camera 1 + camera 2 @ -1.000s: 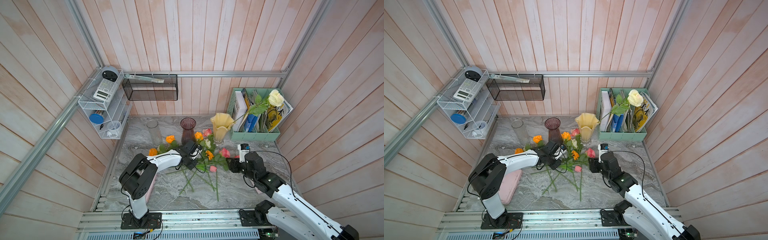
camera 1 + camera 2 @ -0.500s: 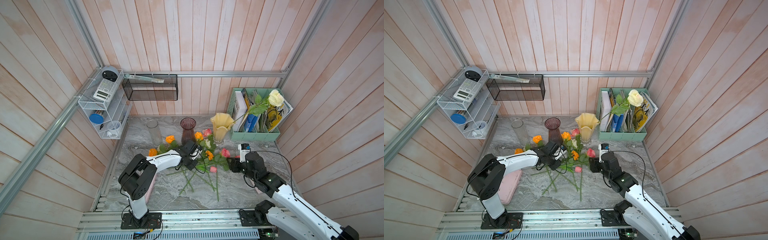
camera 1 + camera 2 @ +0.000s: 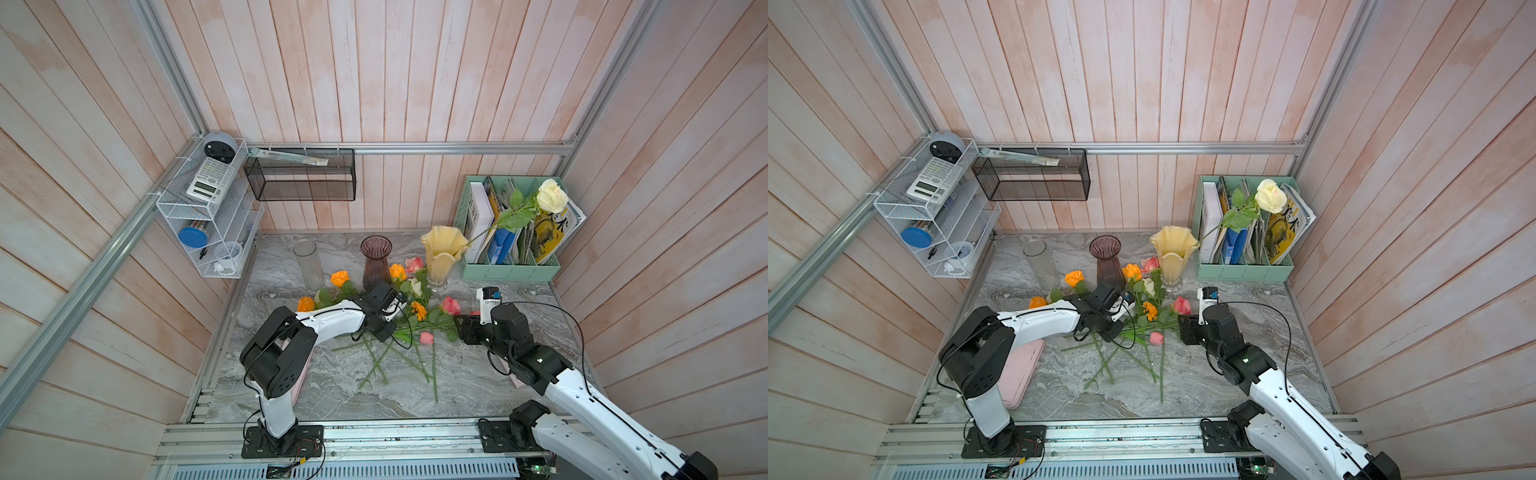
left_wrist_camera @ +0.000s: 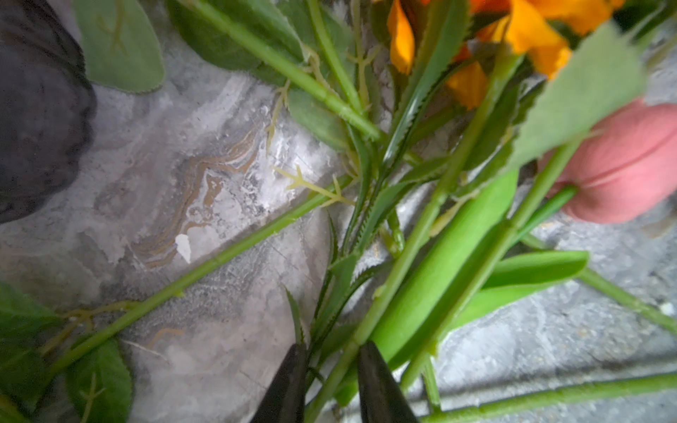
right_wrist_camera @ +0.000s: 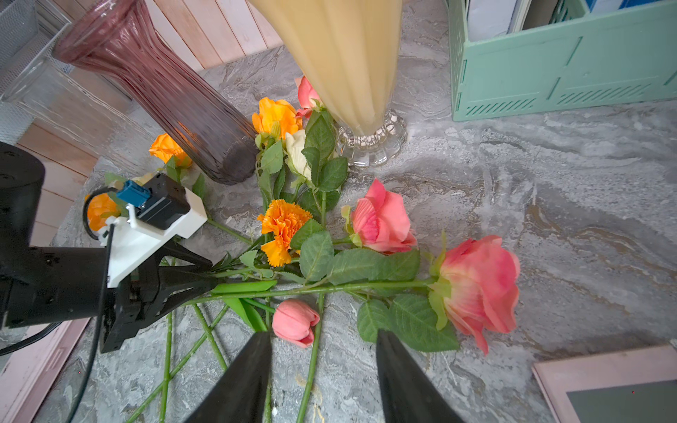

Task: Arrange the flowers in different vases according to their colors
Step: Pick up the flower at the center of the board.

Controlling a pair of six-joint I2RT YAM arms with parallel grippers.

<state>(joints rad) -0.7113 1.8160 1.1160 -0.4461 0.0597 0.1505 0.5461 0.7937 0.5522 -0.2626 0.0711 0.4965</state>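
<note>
1. On the grey marbled tabletop (image 3: 353,399), a clear glass cylinder vase (image 3: 308,262), a dark purple ribbed vase (image 3: 376,262) and a pale yellow ruffled vase (image 3: 442,253) stand in a row.
2. The left gripper (image 4: 331,370) has its jaws narrow around a green stem (image 4: 205,271); I cannot tell whether they pinch it.
3. The right gripper (image 5: 324,337) has its jaws parted and holds nothing, near the small pink tulip (image 5: 295,322).
4. Loose pink, orange and cream flowers (image 5: 381,219) lie before the vases.
5. One cream-white rose (image 3: 552,196) stands in the yellow vase.

A mint-green file holder (image 3: 511,272) stands on the marble table (image 3: 457,386), a black mesh basket (image 3: 301,189) hanging above
</note>
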